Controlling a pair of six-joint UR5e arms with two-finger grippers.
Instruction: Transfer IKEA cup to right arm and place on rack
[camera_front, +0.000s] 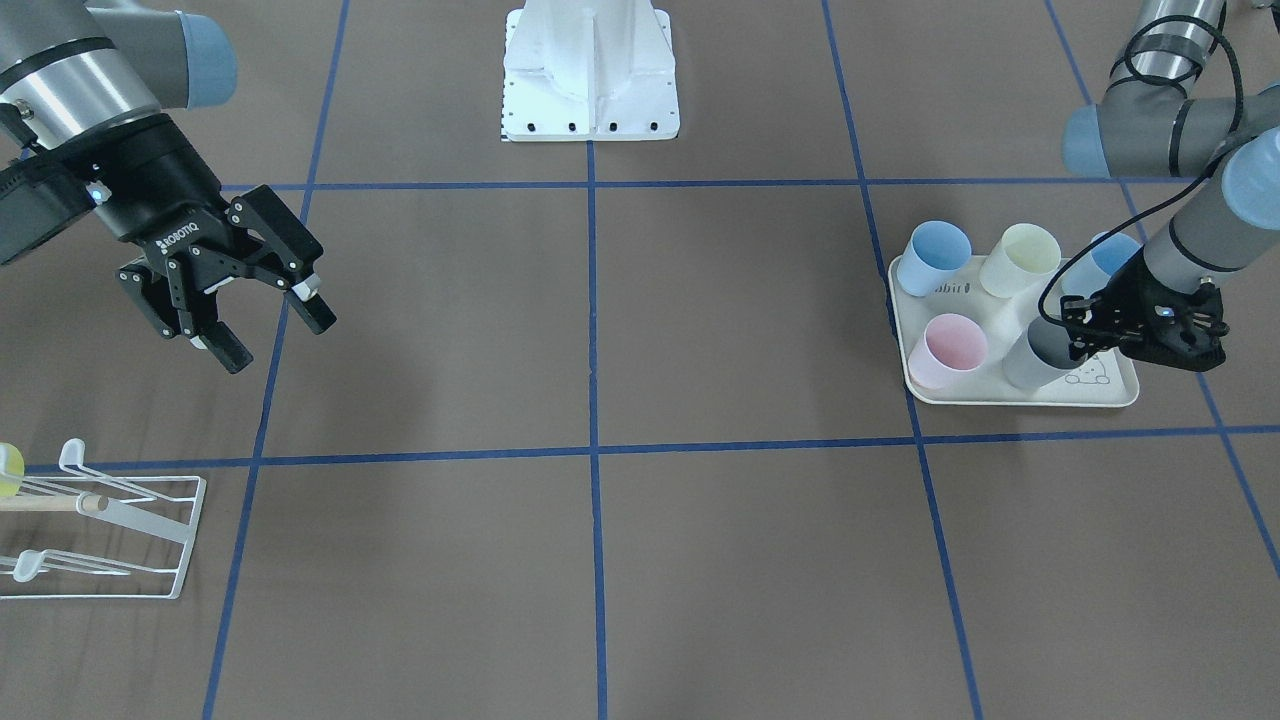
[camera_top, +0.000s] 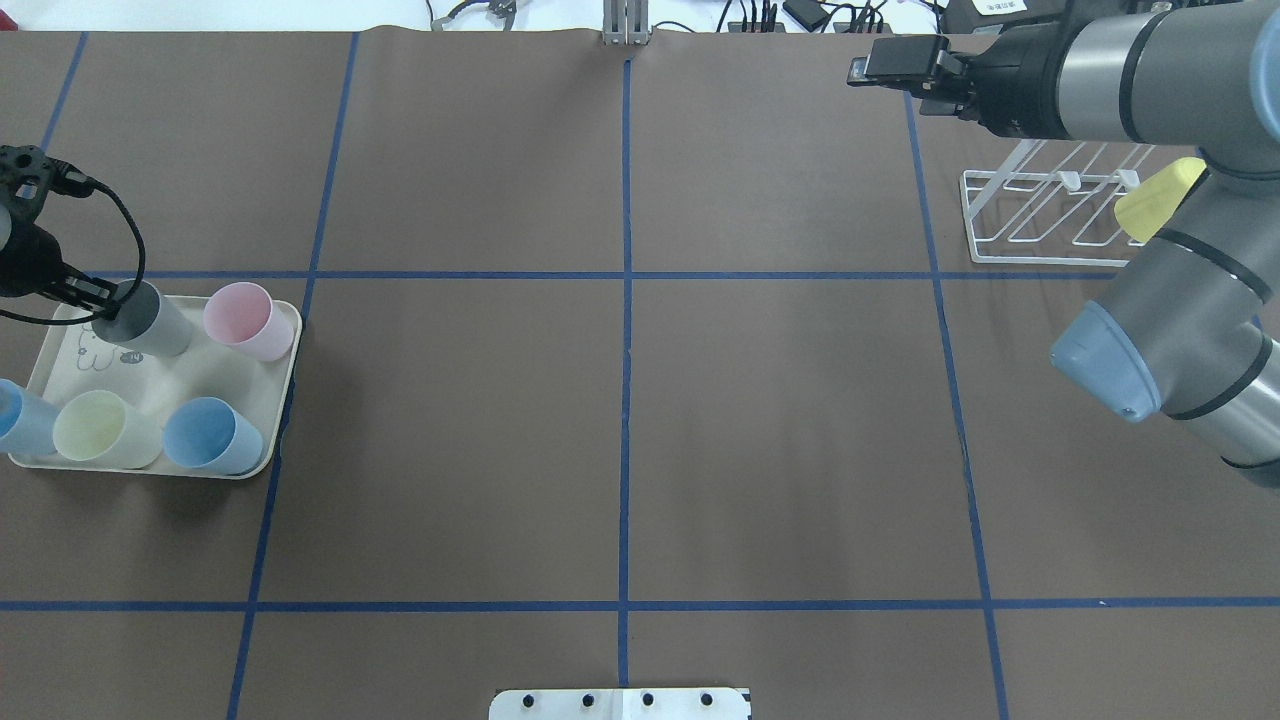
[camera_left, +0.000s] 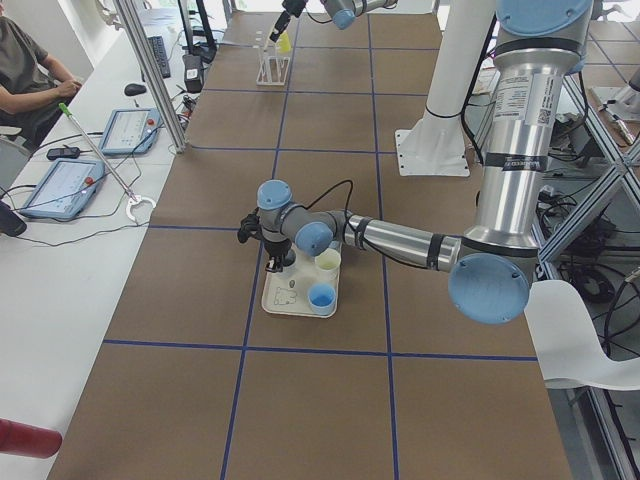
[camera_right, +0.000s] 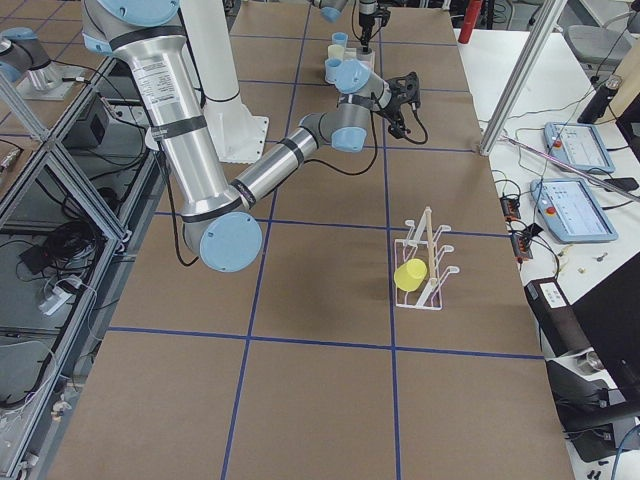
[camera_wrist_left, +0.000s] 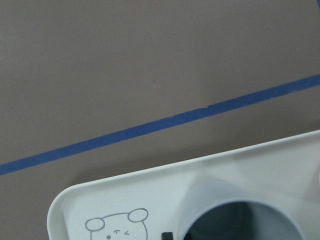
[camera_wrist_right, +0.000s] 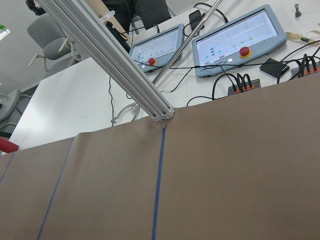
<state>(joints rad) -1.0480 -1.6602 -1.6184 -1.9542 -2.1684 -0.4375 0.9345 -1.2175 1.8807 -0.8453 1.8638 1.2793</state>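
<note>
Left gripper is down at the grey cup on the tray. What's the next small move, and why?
Probably close the left gripper on the grey cup at its wall, then lift slightly. The cup stands on the tray with the gripper at its rim; whether it grips yet is unclear. The right gripper hangs open.

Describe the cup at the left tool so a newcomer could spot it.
A cream tray sits at the table's end on the robot's left. In its row farther from the robot, beside the pink cup, stands the grey cup at the left tool. No other cup there is grey.
</note>
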